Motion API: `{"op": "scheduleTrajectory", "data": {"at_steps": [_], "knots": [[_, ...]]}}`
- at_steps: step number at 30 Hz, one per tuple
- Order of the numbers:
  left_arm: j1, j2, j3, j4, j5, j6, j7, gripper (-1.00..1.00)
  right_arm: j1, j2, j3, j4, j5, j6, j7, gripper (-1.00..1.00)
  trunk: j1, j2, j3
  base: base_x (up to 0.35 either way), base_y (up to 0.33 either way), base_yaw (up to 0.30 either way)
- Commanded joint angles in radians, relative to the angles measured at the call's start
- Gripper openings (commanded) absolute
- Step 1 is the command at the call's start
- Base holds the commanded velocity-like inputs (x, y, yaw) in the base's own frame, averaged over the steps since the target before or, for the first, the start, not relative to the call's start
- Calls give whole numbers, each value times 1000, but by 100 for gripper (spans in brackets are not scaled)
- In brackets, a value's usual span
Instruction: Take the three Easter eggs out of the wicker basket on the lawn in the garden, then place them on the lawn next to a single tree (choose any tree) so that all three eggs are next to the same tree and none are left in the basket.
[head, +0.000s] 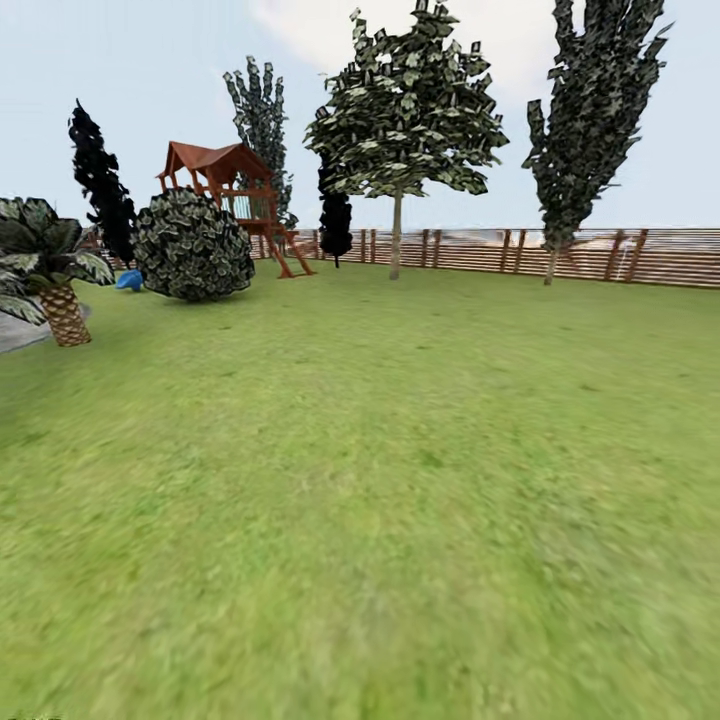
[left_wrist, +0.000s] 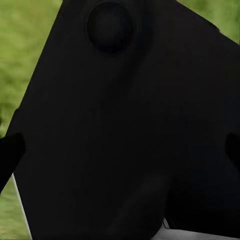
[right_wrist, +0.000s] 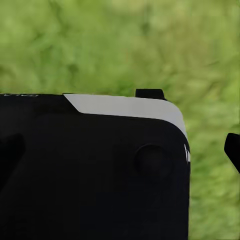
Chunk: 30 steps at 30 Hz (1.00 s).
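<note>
The lawn (head: 380, 480) stretches wide and green in front of me in the head view. A tree (head: 397, 240) with a bare grey-brown trunk and blocky leaf clusters stands far off, near the fence. The Easter eggs and the wicker basket are out of view. In the left wrist view my left gripper (left_wrist: 120, 150) is open, its dark fingertips (left_wrist: 10, 150) at the picture's edges, facing a black part of the robot's body. In the right wrist view my right gripper (right_wrist: 120, 150) is open over a black-and-white body panel, with grass behind it.
A short palm (head: 62, 310) stands at the left beside a grey paved patch (head: 15, 330). A round bush (head: 193, 245), a red play tower (head: 225, 185) and dark cypresses (head: 100, 185) lie beyond. A wooden fence (head: 600, 255) and a tall narrow tree (head: 580, 130) close off the far side.
</note>
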<state>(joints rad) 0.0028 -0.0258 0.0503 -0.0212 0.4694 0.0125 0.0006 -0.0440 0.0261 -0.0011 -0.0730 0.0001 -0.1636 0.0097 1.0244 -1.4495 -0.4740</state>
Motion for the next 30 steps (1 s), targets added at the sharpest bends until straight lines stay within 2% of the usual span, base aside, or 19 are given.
{"op": "scheduleTrajectory", "data": {"at_steps": [1,30], "knots": [[0,0,5,-2,0,1,0,100,-1,0,0,1,0,-4,1,100,1,0,-1,300,224,286],[0,0,5,-2,0,1,1,100,-1,0,-1,0,0,-4,1,100,1,0,-1,300,225,286]]}}
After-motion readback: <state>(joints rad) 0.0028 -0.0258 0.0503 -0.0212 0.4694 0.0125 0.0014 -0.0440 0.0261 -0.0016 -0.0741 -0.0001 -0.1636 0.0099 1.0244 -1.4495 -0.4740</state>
